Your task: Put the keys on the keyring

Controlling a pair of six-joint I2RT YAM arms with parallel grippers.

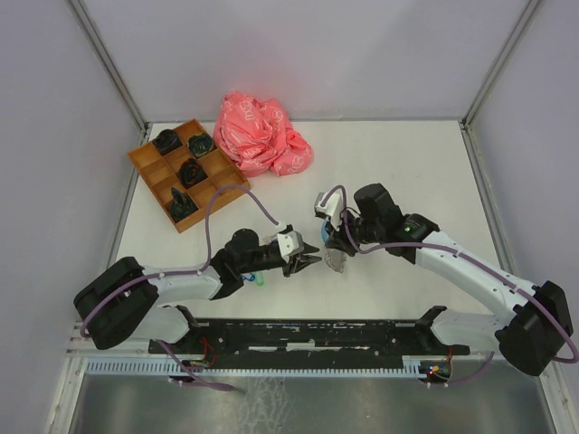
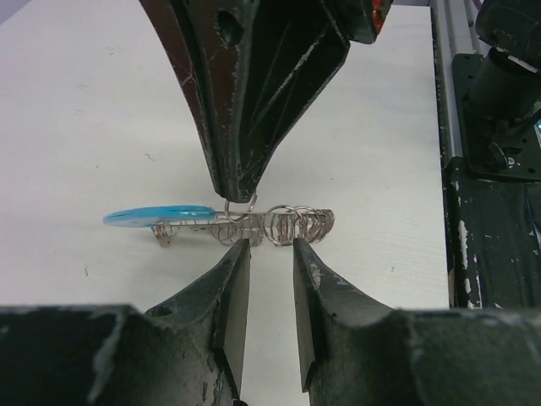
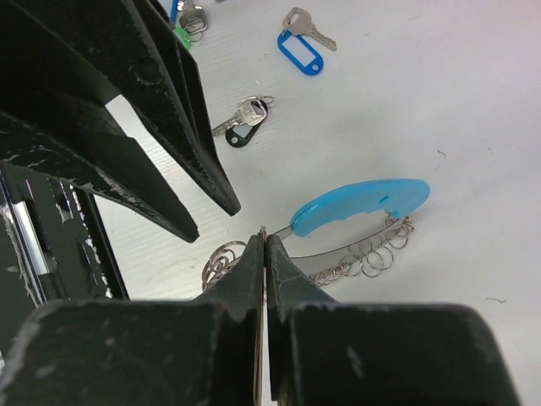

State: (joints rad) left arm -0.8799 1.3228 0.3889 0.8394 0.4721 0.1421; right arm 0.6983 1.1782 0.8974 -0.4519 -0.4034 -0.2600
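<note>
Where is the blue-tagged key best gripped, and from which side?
Probably by the blue tag, from straight above: the key lies flat on the table, and the tag's plastic frame looks easier to pinch across its narrow width than the thin metal blade.

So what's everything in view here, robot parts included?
keyring: one, silvery chain with light blue segment, between the two pairs of fingers
blue-tagged key: one, silver, on table near left arm
black-tagged key: one, silver, nearer the keyring
green tag: one, partly hidden
plastic bag: one, pink, crumpled, far side
tray: one, orange-brown, far left
dark objects: four, in tray compartments
table: one, white
left fingers: two, black, open, facing keyring
right fingers: two, black, shut on keyring
</note>
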